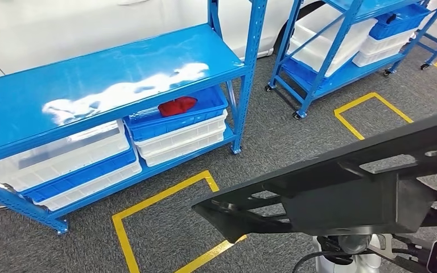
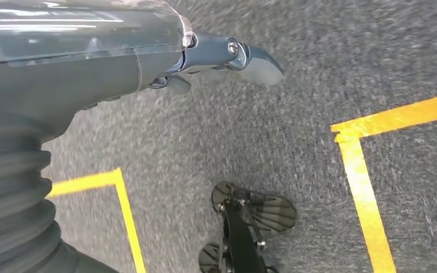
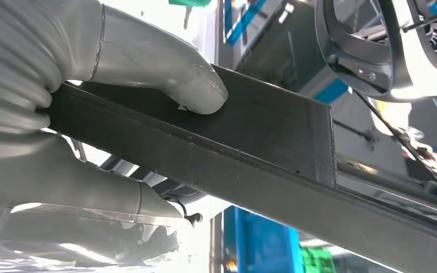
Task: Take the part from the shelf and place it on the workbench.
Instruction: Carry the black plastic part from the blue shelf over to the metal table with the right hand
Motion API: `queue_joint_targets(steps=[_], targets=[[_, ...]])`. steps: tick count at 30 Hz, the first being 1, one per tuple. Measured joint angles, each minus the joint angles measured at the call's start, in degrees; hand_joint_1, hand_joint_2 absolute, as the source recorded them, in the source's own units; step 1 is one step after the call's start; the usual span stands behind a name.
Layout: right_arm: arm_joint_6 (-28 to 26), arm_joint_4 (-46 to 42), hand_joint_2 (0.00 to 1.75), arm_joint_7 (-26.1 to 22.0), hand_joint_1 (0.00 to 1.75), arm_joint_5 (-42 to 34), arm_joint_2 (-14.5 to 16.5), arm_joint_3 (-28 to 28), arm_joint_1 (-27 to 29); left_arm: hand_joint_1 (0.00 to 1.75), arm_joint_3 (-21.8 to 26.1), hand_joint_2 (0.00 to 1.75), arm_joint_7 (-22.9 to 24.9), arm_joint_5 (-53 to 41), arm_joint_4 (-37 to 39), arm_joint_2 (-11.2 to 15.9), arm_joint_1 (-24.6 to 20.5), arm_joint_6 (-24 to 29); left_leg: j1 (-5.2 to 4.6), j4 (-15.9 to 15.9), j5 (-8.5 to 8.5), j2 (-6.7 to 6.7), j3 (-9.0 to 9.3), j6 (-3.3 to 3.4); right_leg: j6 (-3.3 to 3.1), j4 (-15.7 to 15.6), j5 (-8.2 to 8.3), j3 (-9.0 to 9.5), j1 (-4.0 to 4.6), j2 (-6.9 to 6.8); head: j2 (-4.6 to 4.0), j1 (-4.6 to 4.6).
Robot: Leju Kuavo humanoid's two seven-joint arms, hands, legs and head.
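Note:
A long black plastic part with ribs and cut-outs slants across the lower right of the head view, held up above the floor. My right hand grips this black part, its thumb pressed on one face and the other fingers wrapped under the opposite edge. My left hand hangs over the grey carpet with a finger stretched out and nothing in it. The blue shelf stands ahead to the left, its top board bare.
Under the blue shelf's top board sit white and blue bins, one holding a red object. A second blue rack with bins stands at the back right. Yellow tape boxes mark the carpet. A white car body rises behind the shelf.

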Motion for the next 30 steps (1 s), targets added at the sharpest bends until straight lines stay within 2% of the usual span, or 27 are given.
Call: queue_joint_targets(steps=[2,3,4,6,7,8,10,11,12,13,14,15,16,17,18,19,21,22,24,25,26,27,28,29,30], targets=[[-0.7,-0.9,1.75,0.0,1.75,0.1,0.9,0.0,0.0,0.00,0.0,1.75,-0.2,-0.1,0.0,0.7,-0.1,-0.1,-0.19,0.1,-0.22,1.00,0.26,-0.41,-0.67,-8.0,2.65,4.24,0.42,-2.29,0.00,-0.01],[-1.2,-1.3,1.75,0.0,1.75,0.2,1.3,0.1,-0.1,0.00,0.0,1.75,-0.3,-0.1,-0.1,1.1,-0.1,-0.2,-0.32,0.1,-0.33,1.48,0.35,-0.72,-1.06,-10.2,3.13,5.33,0.69,-3.00,0.00,-0.01],[-1.9,-1.7,1.75,0.0,1.75,0.3,1.6,0.3,-0.1,0.00,0.0,1.75,-0.4,0.0,-0.1,1.5,-0.1,-0.3,-0.45,0.1,-0.41,1.97,0.42,-1.04,-1.41,-10.9,3.07,5.57,0.95,-3.19,0.00,-0.01],[-3.6,-2.4,1.75,0.0,1.75,0.6,1.8,1.1,-0.1,0.00,0.0,1.75,-0.7,0.2,-0.2,2.0,-0.3,-0.4,-0.54,0.0,-0.62,2.75,0.56,-1.74,-2.11,-11.1,3.36,5.38,0.90,-1.90,0.00,-0.01],[-4.2,-2.7,1.75,0.0,1.75,0.7,1.9,1.6,-0.1,0.00,0.0,1.75,-0.8,0.3,-0.2,2.1,-0.4,-0.5,-0.47,0.5,-1.12,2.23,0.50,-2.04,-2.48,-11.4,3.55,5.42,0.73,-1.33,0.00,-0.01],[-4.7,-2.9,1.75,0.0,1.75,0.8,1.9,2.2,-0.2,0.00,0.0,1.75,-0.9,0.4,-0.2,2.1,-0.5,-0.5,-0.38,1.8,-2.18,1.15,0.01,-2.27,-2.86,-11.7,3.77,5.49,0.55,-0.82,0.00,-0.02],[-5.2,-3.1,1.75,0.0,1.75,0.9,2.0,3.2,-0.4,0.00,0.0,1.75,-0.9,0.4,-0.3,2.2,-0.5,-0.5,-0.19,8.2,-5.84,-1.62,-2.68,-2.58,-3.33,-11.9,4.04,5.51,0.43,0.29,0.00,-0.02],[-5.4,-3.1,1.75,0.0,1.75,1.0,2.0,3.6,-0.4,0.00,0.0,1.75,-0.9,0.4,-0.3,2.3,-0.3,-0.5,-0.16,12.4,-7.67,-2.34,-4.63,-2.69,-3.44,-11.9,4.09,5.45,0.46,0.97,0.00,-0.02],[-5.6,-3.1,1.75,0.0,1.75,1.0,2.0,3.8,-0.4,0.00,0.1,1.75,-0.9,0.4,-0.3,2.3,-0.2,-0.5,-0.16,15.8,-8.68,-2.66,-6.25,-2.79,-3.46,-11.8,4.13,5.41,0.49,1.74,0.00,-0.02],[-5.9,-3.1,1.75,0.0,1.75,1.1,2.0,4.1,-0.4,0.00,0.1,1.75,-0.9,0.3,-0.3,2.3,-0.1,-0.5,-0.16,17.2,-8.56,-2.79,-7.07,-2.85,-3.46,-11.8,4.14,5.41,0.50,2.52,0.00,-0.02],[-6.4,-3.2,1.75,0.0,1.75,1.2,2.0,4.3,-0.4,0.00,0.1,1.75,-0.9,0.0,-0.3,2.3,-0.1,-0.6,-0.12,16.3,-7.26,-2.88,-6.77,-2.84,-3.43,-11.7,4.14,5.46,0.49,3.29,0.00,-0.02],[-7.1,-3.3,1.75,0.0,1.75,1.4,1.9,4.5,-0.4,0.00,0.0,1.75,-1.1,-0.3,-0.3,2.3,-0.1,-0.7,-0.05,13.1,-5.11,-3.20,-5.41,-2.78,-3.36,-11.6,4.12,5.54,0.48,4.03,0.00,-0.02],[-7.9,-3.6,1.75,0.0,1.75,1.8,1.8,4.7,-0.4,0.00,0.0,1.75,-1.3,-0.7,-0.3,2.3,-0.1,-0.8,0.11,8.8,-2.88,-4.28,-3.56,-2.67,-3.23,-11.4,4.06,5.57,0.45,4.73,0.00,-0.02],[-8.7,-4.0,1.75,0.0,1.75,2.3,1.7,5.0,-0.4,0.00,0.0,1.75,-1.6,-1.1,-0.3,2.3,-0.1,-0.9,0.27,4.9,-1.36,-5.52,-1.87,-2.53,-2.98,-11.2,3.99,5.46,0.52,5.43,0.00,-0.02],[-9.4,-4.5,1.75,0.0,1.75,2.9,1.5,5.3,-0.3,0.00,-0.1,1.75,-2.0,-1.4,-0.3,2.2,-0.1,-1.1,0.36,2.2,-0.52,-6.56,-0.75,-2.37,-2.65,-10.9,3.99,5.25,0.53,6.09,0.00,-0.02],[-10.0,-5.0,1.75,0.0,1.75,3.3,1.3,5.6,-0.2,0.00,-0.2,1.75,-2.2,-1.6,-0.3,2.1,-0.1,-1.2,0.36,0.9,-0.34,-7.23,-0.21,-2.16,-2.26,-10.8,4.05,4.98,0.50,6.73,0.00,-0.02],[-10.9,-6.2,1.75,0.0,1.75,4.0,0.8,6.2,0.4,0.00,-0.3,1.75,-2.6,-2.1,-0.2,1.9,-0.3,-1.3,0.31,0.7,-0.31,-6.45,-0.13,-1.57,-1.44,-10.8,4.33,4.55,0.42,7.81,0.00,-0.02],[-11.4,-6.7,1.75,0.0,1.75,4.3,0.6,6.6,0.7,0.00,-0.4,1.75,-2.7,-2.3,-0.2,1.7,-0.5,-1.3,0.36,0.5,-0.13,-5.80,-0.08,-1.18,-1.12,-10.6,4.16,4.33,0.45,7.27,0.00,-0.02],[-12.6,-7.6,1.75,0.0,1.75,4.9,0.0,7.4,1.1,0.00,-0.6,1.75,-2.7,-2.8,-0.2,1.5,-0.7,-1.5,0.48,0.2,0.19,-4.37,-0.06,-0.38,-0.55,-7.2,2.01,2.67,0.60,4.29,0.00,0.00],[-13.2,-7.9,1.75,0.0,1.75,5.1,-0.3,7.8,1.3,0.00,-0.8,1.75,-2.6,-3.0,-0.3,1.4,-0.7,-1.4,0.34,0.1,0.20,-3.58,-0.09,-0.14,-0.32,-3.7,0.10,1.02,0.56,2.50,0.00,0.01],[-13.9,-8.0,1.75,0.0,1.75,5.2,-0.6,8.2,1.7,0.00,-1.0,1.75,-2.3,-3.3,-0.3,1.3,-0.6,-1.4,0.24,0.1,0.16,-2.80,-0.14,0.02,-0.11,0.4,-1.85,-0.96,0.47,1.54,0.00,0.01],[-14.6,-8.1,1.75,0.0,1.75,5.4,-1.0,8.7,2.1,0.00,-1.1,1.75,-1.9,-3.4,-0.2,1.1,-0.5,-1.2,0.16,0.1,0.12,-1.98,-0.18,0.06,0.07,3.9,-3.18,-2.69,0.34,1.17,0.00,0.01],[-15.3,-8.1,1.75,0.0,1.75,5.5,-1.4,9.2,2.5,0.00,-1.3,1.75,-1.5,-3.5,-0.2,1.0,-0.4,-1.1,0.12,0.2,0.08,-1.18,-0.21,0.07,0.18,5.9,-3.54,-3.62,0.24,1.00,0.00,0.00],[-15.9,-8.1,1.75,0.0,1.75,5.6,-1.8,9.7,2.9,0.00,-1.4,1.75,-1.3,-3.6,-0.2,0.9,-0.4,-1.0,0.11,0.2,0.03,-0.43,-0.19,0.03,0.22,5.5,-2.80,-3.36,0.17,0.86,0.00,0.00],[-16.4,-8.2,1.75,0.0,1.75,5.8,-2.1,10.2,3.1,0.00,-1.5,1.75,-1.1,-3.6,-0.2,0.8,-0.4,-1.0,0.09,0.2,-0.04,0.23,-0.12,-0.05,0.16,2.9,-1.21,-1.90,0.13,0.54,0.00,0.00]])
